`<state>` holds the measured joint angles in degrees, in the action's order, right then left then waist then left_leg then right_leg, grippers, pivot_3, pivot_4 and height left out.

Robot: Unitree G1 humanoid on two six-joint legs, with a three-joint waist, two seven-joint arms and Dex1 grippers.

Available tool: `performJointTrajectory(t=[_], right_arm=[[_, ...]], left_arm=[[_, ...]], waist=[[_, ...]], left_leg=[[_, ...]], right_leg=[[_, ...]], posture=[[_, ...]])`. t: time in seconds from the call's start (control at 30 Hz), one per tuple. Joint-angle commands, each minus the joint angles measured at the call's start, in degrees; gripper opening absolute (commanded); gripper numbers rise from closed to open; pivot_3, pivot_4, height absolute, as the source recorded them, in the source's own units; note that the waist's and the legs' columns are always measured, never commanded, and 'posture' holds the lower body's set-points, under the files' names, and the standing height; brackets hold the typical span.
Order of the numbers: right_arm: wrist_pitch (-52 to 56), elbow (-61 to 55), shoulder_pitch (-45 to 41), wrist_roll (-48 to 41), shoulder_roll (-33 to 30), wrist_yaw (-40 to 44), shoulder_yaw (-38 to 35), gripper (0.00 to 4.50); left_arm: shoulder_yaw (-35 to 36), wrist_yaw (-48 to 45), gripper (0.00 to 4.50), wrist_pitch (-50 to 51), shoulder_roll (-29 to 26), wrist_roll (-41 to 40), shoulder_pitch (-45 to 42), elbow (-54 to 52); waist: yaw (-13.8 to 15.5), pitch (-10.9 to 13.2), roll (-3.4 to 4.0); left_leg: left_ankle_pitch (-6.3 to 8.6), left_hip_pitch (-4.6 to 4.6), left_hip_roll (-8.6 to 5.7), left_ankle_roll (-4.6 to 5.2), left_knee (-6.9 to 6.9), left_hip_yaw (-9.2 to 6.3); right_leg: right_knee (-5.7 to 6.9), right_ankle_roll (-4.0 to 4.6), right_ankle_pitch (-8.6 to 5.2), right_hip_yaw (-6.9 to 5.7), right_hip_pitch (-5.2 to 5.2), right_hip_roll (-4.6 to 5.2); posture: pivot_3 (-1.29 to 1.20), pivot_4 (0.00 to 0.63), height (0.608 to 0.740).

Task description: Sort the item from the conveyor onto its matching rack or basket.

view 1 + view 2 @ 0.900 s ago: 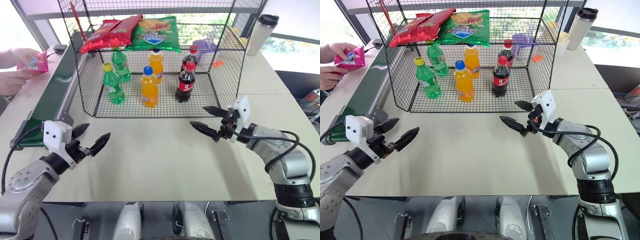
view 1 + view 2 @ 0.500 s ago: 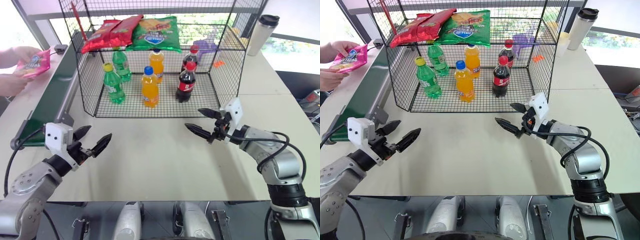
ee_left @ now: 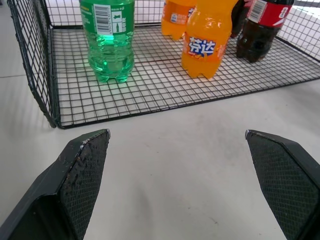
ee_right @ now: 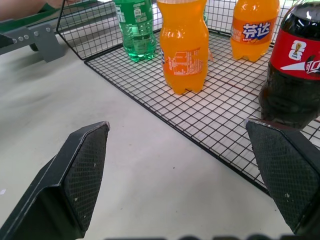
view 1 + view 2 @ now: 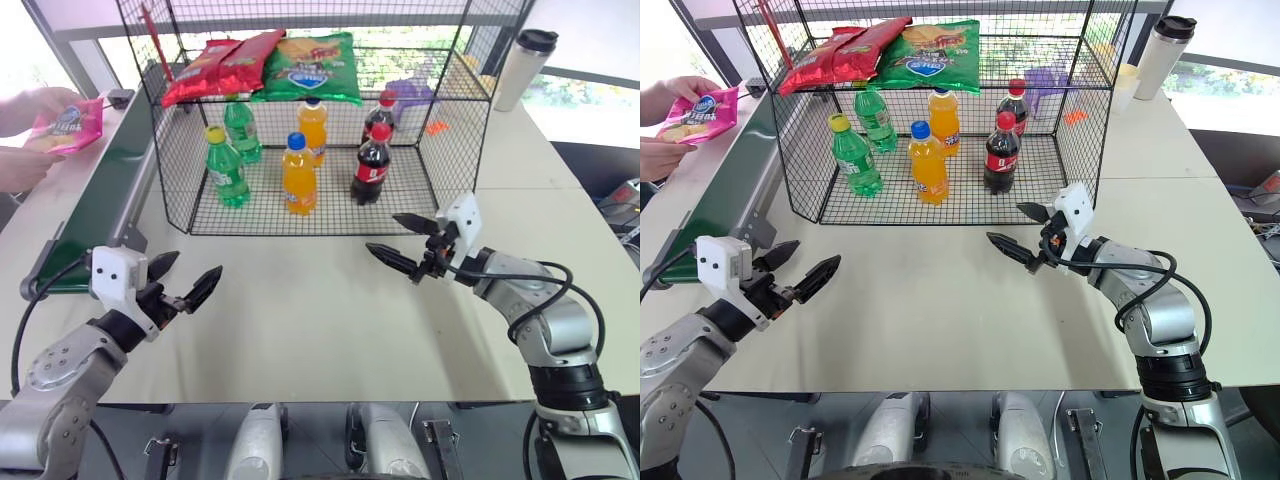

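A person's hands hold the item, a pink chip bag [image 5: 68,122], at the far left beside the conveyor [image 5: 100,195], a dark green belt running along the left side of the rack. The rack [image 5: 447,150] is a black wire cage at the table's back. My left gripper [image 5: 193,268] is open above the table near the belt's near end, with nothing between its fingers [image 3: 80,165]. In front of the cage's right corner my right gripper [image 5: 383,233] is also open and empty, its fingers [image 4: 82,160] pointing toward the bottles.
Red chip bags [image 5: 215,65] and a green chip bag [image 5: 310,68] lie on the cage's upper shelf. Green [image 5: 226,168], orange [image 5: 298,175] and cola bottles [image 5: 371,165] stand on its floor. A steel travel mug [image 5: 525,68] stands at the back right.
My right gripper has shifted left, closer to the cage's front. The person's hands have tilted the pink bag flatter. My left gripper has barely moved.
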<state>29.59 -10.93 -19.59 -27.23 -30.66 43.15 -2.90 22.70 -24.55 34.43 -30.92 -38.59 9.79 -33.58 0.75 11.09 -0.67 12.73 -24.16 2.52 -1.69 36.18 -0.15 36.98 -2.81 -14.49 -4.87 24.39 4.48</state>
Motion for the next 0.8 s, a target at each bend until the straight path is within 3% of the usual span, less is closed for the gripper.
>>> performJointTrajectory(t=[0.03,0.8], right_arm=[[-0.8,-1.5,0.3,-0.5,-0.2,0.4,-1.0,4.50],[-4.6,0.3,0.9,1.2,1.7,-0.4,-0.6,4.50]], left_arm=[[-0.4,0.3,4.48,-1.7,0.4,1.2,0.3,-1.4],[-3.3,-1.5,4.48,-3.6,0.5,4.3,-4.0,2.5]], waist=[[0.0,0.0,0.00],[0.0,0.0,-0.01]], left_leg=[[0.00,0.00,0.00,0.00,0.00,0.00],[-0.01,0.01,0.00,0.01,0.05,-0.01]], right_leg=[[0.00,0.00,0.00,0.00,0.00,0.00],[0.07,-0.09,0.07,0.01,-0.02,-0.04]], posture=[[0.00,0.150,0.740],[0.00,0.150,0.740]])
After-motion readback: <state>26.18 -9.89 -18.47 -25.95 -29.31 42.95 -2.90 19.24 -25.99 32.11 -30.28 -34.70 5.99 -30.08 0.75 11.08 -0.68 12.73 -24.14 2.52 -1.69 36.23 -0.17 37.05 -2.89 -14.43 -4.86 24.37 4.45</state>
